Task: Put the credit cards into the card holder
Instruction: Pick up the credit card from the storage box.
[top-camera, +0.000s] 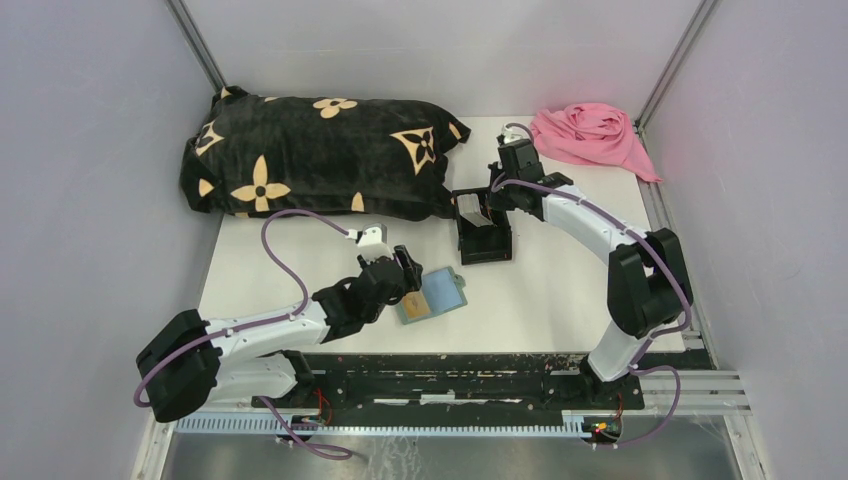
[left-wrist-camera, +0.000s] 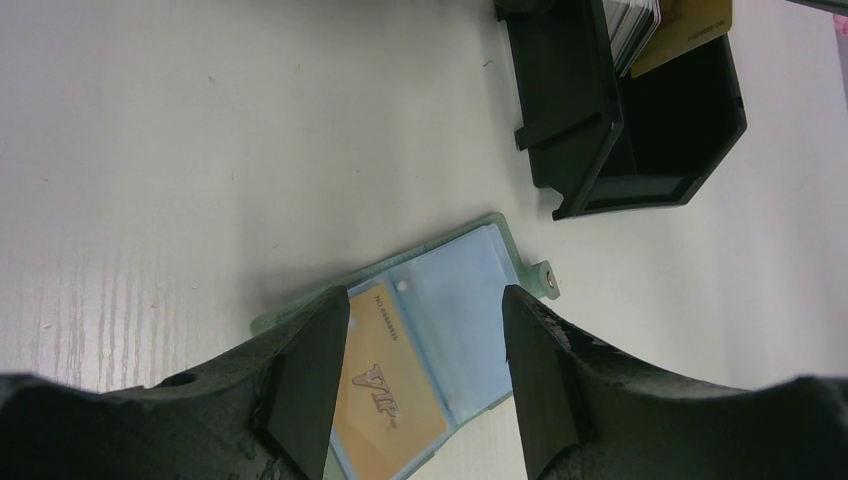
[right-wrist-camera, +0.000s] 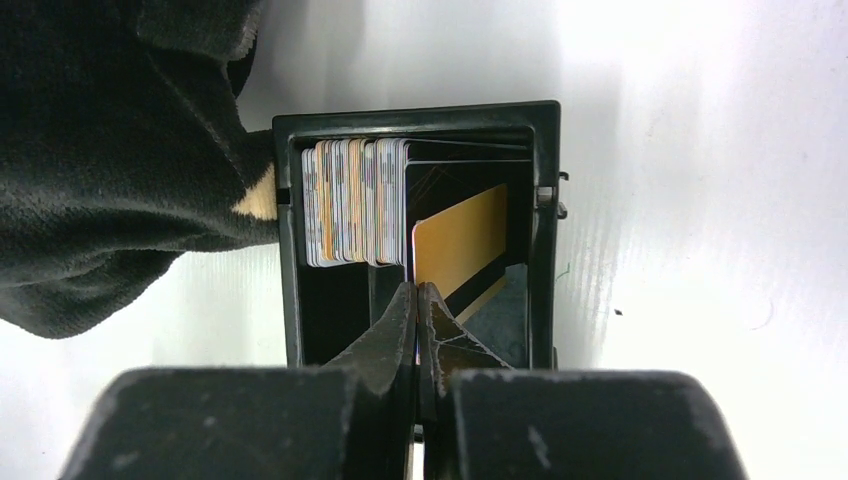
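Well, my left claw (left-wrist-camera: 425, 296) hangs with its fingers spread just above the card holder (top-camera: 432, 295). The holder lies open and flat, slightly skewed, near the middle of the bench's (top-camera: 560, 300) near edge. Between the fingers I see its pale blue inside with a tan VIP card (left-wrist-camera: 385, 390) lying in it, and its snap tab (left-wrist-camera: 545, 280) on the side toward the black box (right-wrist-camera: 541, 200). I cannot tell whether the fingertips touch the holder. The box sits farther back, about mid-bench, just beside the black flower-patterned pillow (top-camera: 320, 155). My right claw (right-wrist-camera: 416, 288) reaches into it with its fingers pressed together, tips at the near edge of a tan card (right-wrist-camera: 460, 240) leaning loose inside. I cannot tell whether that edge is pinched. The other credit cards (right-wrist-camera: 355, 200) stand on edge in a stack against the box's pillow-side wall. A pink cloth (top-camera: 590, 135) lies crumpled at the far right corner.
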